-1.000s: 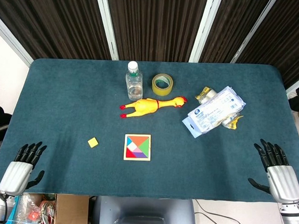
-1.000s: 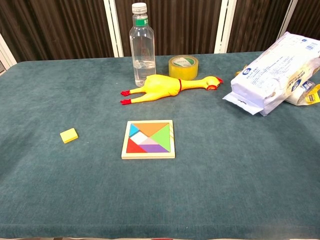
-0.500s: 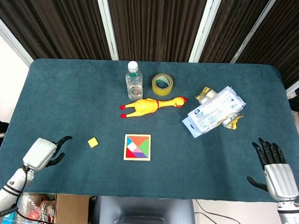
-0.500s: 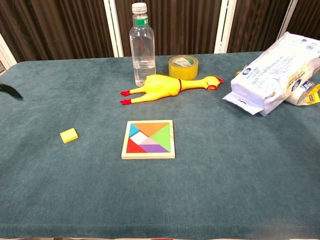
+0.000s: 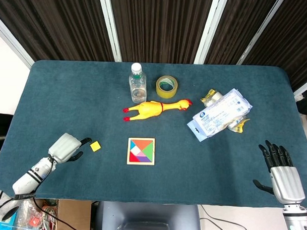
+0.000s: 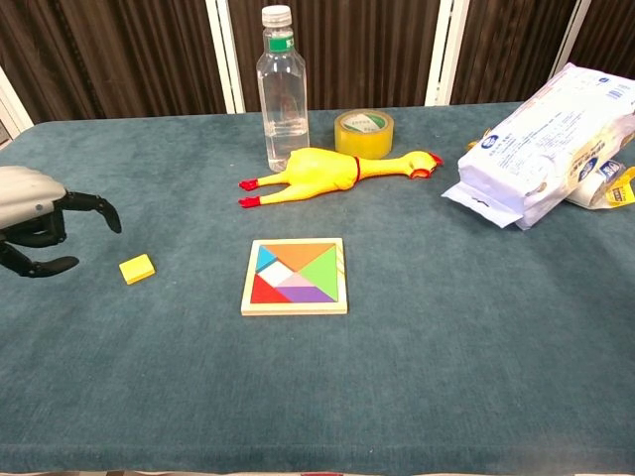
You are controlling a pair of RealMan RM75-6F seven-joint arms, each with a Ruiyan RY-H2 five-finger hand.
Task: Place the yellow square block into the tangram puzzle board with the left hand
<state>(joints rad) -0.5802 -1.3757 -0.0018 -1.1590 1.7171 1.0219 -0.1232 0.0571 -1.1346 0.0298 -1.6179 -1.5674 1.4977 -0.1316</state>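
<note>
Small flat yellow square block (image 6: pixel 137 268) on teal felt counter (image 6: pixel 446 337), left of square wooden tangram puzzle board (image 6: pixel 296 277), silver left hand (image 6: pixel 35 218) just left of block, black fingers (image 6: pixel 89 204) apart, empty, right hand (image 5: pixel 281 171) at near right edge, fingers spread

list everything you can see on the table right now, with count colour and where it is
yellow square block: 1, yellow, on the cloth left of the puzzle board, just ahead of the left hand's fingers
wooden tangram puzzle board: 1, pale frame with multicoloured pieces, table centre
yellow rubber chicken: 1, yellow with red feet, lying behind the board
clear plastic bottle: 1, clear, white cap, upright behind the chicken
roll of tape: 1, yellowish, right of the bottle
white plastic package: 1, white and blue, far right
teal tablecloth: 1, covers the table
left hand: 1, grey and black, fingers apart, holds nothing
right hand: 1, near right edge, fingers spread
</note>
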